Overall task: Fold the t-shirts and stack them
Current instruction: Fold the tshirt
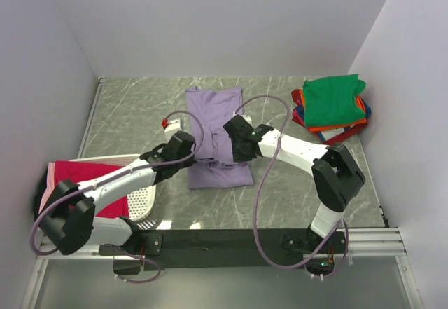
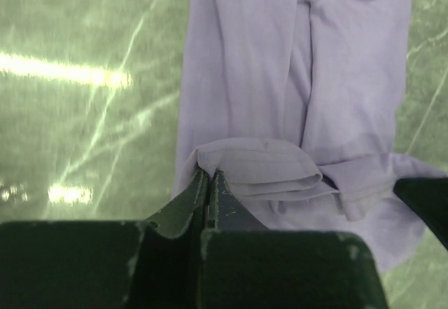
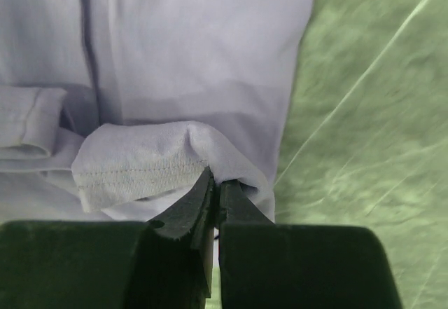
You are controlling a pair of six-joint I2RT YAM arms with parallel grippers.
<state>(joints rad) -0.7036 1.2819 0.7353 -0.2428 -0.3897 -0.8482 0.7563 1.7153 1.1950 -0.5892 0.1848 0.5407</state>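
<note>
Two wrist-view pinches on lavender shirt

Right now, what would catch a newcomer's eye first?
Both arms meet mid-table over the lavender shirt: the left gripper and right gripper are each shut on a fold of it. A folded stack topped by a green shirt sits far right; a magenta-red shirt lies in the white basket near left.

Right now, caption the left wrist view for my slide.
Left gripper shut on a folded edge of the lavender shirt lying on the table.
</note>
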